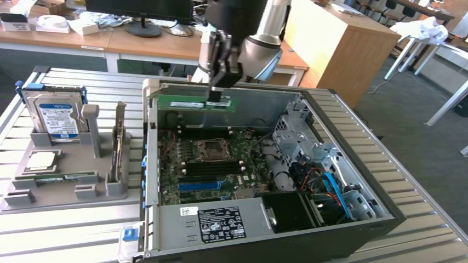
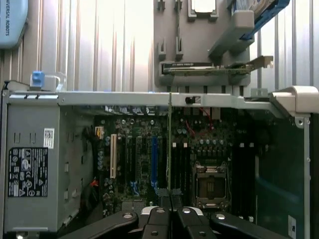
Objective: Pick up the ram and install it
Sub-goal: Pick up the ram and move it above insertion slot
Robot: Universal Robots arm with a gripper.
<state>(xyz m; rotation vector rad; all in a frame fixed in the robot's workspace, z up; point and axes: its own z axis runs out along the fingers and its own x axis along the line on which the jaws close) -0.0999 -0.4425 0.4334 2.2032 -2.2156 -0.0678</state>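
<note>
The ram [image 1: 192, 102] is a long green stick held level in the air above the back part of the open computer case [image 1: 380, 186]. My gripper [image 1: 217, 99] is shut on the ram's end towards the exterior view's right. In the wrist view the ram [image 2: 170, 144] shows edge-on as a thin line running from my gripper [image 2: 170, 215] out over the motherboard [image 2: 209, 149]. Below the ram lie the motherboard [image 1: 183, 183], its processor socket [image 1: 212, 147] and dark memory slots [image 1: 212, 167].
At the exterior view's left a grey holder [image 1: 55, 194] carries a blue-labelled hard drive [image 1: 55, 118], a processor chip [image 1: 40, 160], a second green stick standing on its long edge and an upright card [image 1: 118, 145]. Drive cages and cables [image 1: 321, 164] fill the case's right side.
</note>
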